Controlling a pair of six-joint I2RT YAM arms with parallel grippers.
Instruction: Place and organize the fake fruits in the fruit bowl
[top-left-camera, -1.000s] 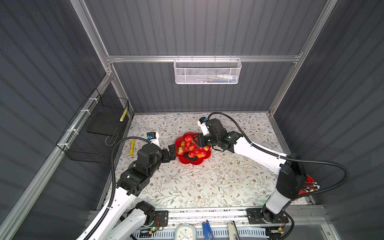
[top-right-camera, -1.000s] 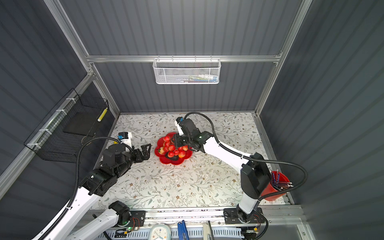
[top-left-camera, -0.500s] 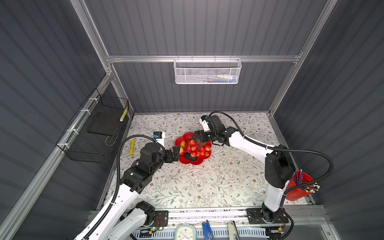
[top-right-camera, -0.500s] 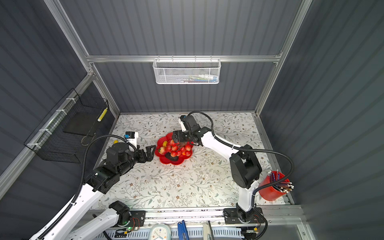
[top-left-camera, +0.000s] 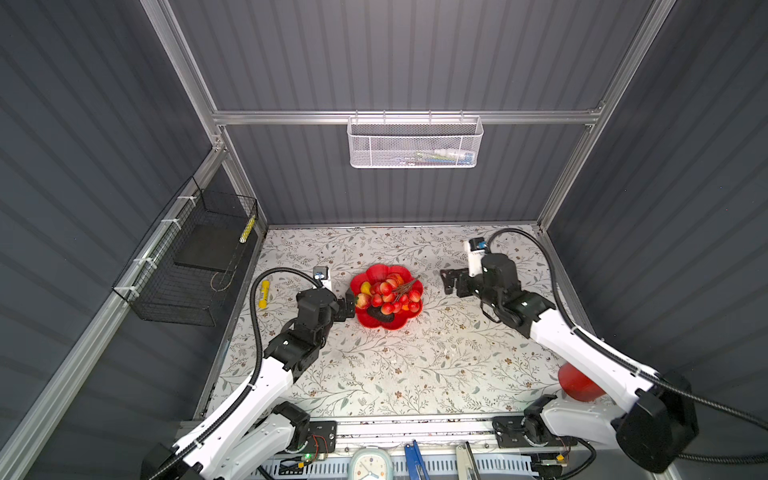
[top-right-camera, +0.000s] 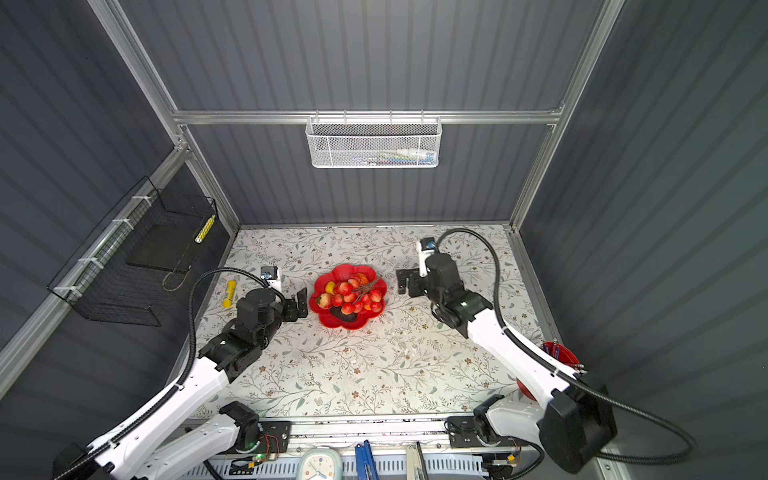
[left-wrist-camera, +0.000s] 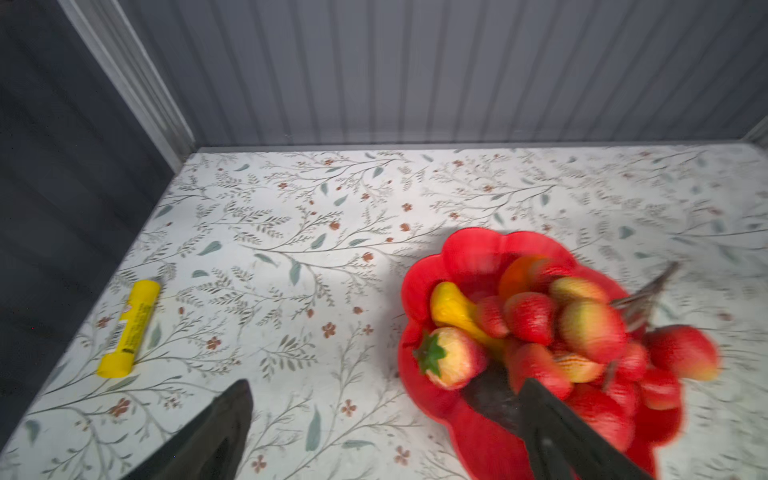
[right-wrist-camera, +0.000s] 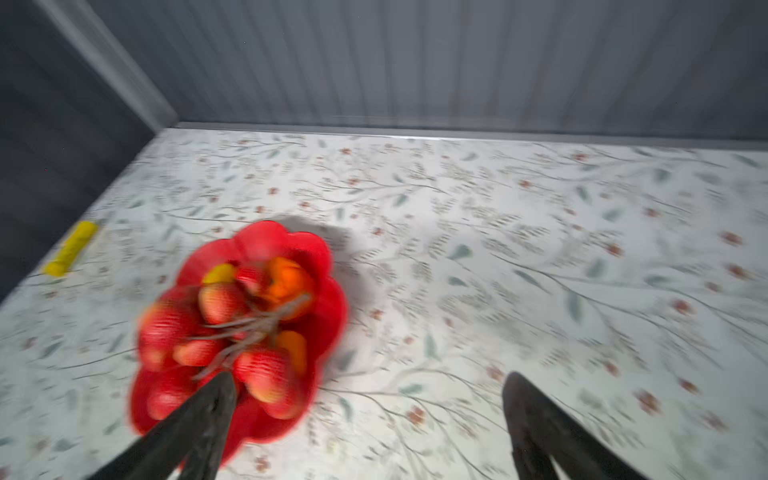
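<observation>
Presently, step in hand: judged to be the final tidying, since no fake fruits lie loose on the bench (top-left-camera: 415, 365).
Fruit bowl (top-left-camera: 400, 323): stands mid-bench between the two arms, upright, in both top views.
Contents: bunch of red berries (top-left-camera: 392, 297) heaped across the middle; orange (top-left-camera: 397, 277) on the far side; yellow squash-like piece (left-wrist-camera: 451, 309) and strawberry-like fruit (left-wrist-camera: 451, 359) on the left arm's side; avocado (top-left-camera: 381, 316) low at the near side, partly covered.
Brown stem (top-left-camera: 409, 284): points up and out toward the right arm's side, near the rim.
Left pincer (top-left-camera: 348, 305): jaws wide apart, nothing held; one finger lies over the near rim in the wrist view, and whether it touches cannot be told.
Right pincer (top-left-camera: 449, 282): jaws fully apart, empty, beside the bowl and clear of it.
Yellow stick (top-left-camera: 263, 294): at the bench's left edge, no part of the task; leave it.
Method advised: raise the left pincer straight up before any sideways travel; if the heap needs settling, press lightly on the berries from above with one arm only.
Risk: the bowl looks light and may slide or tip under a sideways push; the heaped berries could roll out over the rim.
</observation>
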